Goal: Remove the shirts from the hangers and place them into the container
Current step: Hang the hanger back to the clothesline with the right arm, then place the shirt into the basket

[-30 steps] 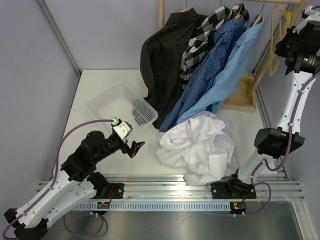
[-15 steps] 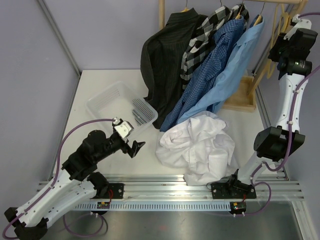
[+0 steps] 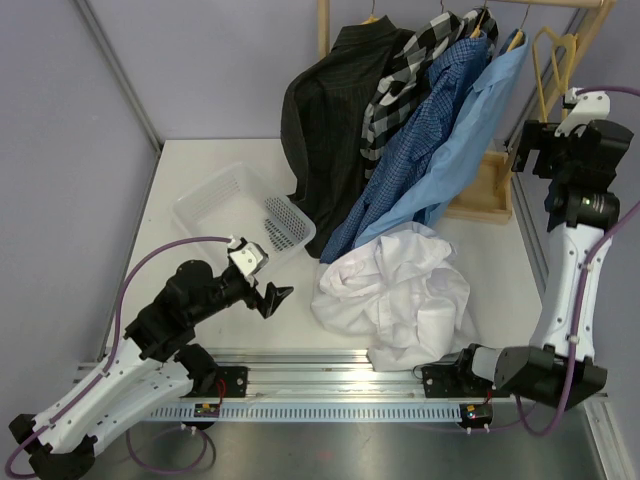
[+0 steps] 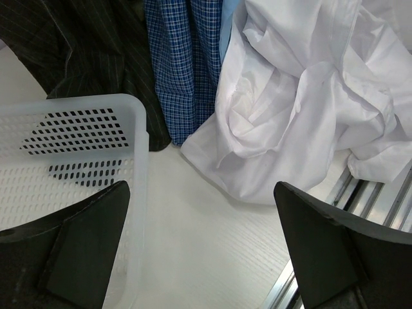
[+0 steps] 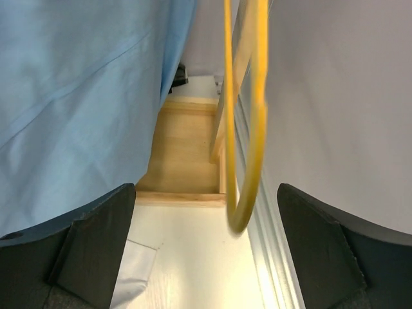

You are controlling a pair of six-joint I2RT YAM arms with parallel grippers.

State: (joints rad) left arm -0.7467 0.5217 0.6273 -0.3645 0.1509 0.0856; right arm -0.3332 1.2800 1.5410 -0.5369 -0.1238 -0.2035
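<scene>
My right end effector (image 5: pixel 206 212) has just opened wide, letting go the bare hanger (image 5: pixel 254 129) — next, the white shirt (image 3: pixel 395 290) into the container (image 3: pixel 200 205).

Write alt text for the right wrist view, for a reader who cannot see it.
An empty yellow hanger hangs just ahead of the open right gripper, which holds nothing. A light blue shirt fills the left side, and the wooden rack base lies below, further on.
</scene>
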